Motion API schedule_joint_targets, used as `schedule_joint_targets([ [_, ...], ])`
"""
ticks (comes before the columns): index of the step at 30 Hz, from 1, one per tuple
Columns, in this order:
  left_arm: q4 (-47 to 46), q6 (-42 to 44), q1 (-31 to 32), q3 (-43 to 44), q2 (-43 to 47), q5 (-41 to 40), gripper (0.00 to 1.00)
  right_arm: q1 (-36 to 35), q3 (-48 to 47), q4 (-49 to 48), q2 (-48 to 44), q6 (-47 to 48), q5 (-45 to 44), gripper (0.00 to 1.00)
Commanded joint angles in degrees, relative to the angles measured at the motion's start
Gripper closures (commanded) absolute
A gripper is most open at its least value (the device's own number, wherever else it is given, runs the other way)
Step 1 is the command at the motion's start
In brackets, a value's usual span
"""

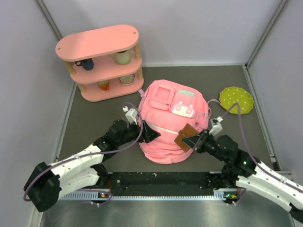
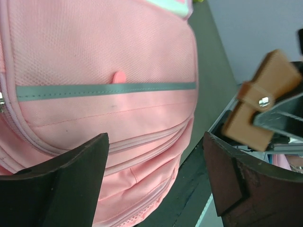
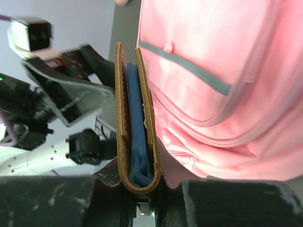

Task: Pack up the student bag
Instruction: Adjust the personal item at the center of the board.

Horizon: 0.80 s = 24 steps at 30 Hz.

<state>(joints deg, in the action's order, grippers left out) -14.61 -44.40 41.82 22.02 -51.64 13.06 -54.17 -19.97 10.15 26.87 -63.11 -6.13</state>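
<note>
The student bag (image 1: 173, 123), a soft pink backpack with a white-and-pink patch, lies in the middle of the table. My left gripper (image 1: 150, 134) sits at its lower left side, jaws open and empty, with the bag's zippered pockets (image 2: 104, 56) just beyond the fingers (image 2: 156, 146). My right gripper (image 1: 196, 141) is shut on a brown leather wallet (image 1: 184, 136) with a blue lining (image 3: 137, 118), held edge-up above the bag's lower right front (image 3: 213, 71). The wallet (image 2: 255, 99) also shows in the left wrist view, at the right.
A pink oval three-tier shelf (image 1: 99, 59) with cups stands at the back left. A green dotted plate (image 1: 236, 99) lies at the right of the bag. A black rail (image 1: 161, 182) runs along the near edge, and grey walls enclose the table.
</note>
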Motion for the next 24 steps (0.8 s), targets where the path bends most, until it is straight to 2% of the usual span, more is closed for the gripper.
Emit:
schedule_joint_targets([
  [1, 0.2, 0.5, 0.2, 4.3, -7.4, 4.1, 0.13, 0.5, 0.0, 15.0, -12.2, -2.8, -12.1, 1.0],
  [7, -0.4, -0.5, 0.2, 5.1, -12.2, 4.9, 0.13, 0.6, -2.5, 22.9, -15.1, -3.8, -16.0, 1.0],
  [13, 2.7, -2.9, 0.2, 5.7, -12.5, 5.3, 0.19, 0.5, -3.3, 23.4, -15.2, -4.1, -16.7, 1.0],
  [19, 19.7, -3.8, 0.5, 8.1, -5.5, 0.0, 0.17, 0.5, -4.3, 23.8, -15.1, -3.9, -17.4, 1.0],
  [24, 21.9, -8.4, 0.5, 5.2, -2.6, -3.6, 0.14, 0.5, -4.6, 23.8, -15.1, -3.9, -18.0, 1.0],
])
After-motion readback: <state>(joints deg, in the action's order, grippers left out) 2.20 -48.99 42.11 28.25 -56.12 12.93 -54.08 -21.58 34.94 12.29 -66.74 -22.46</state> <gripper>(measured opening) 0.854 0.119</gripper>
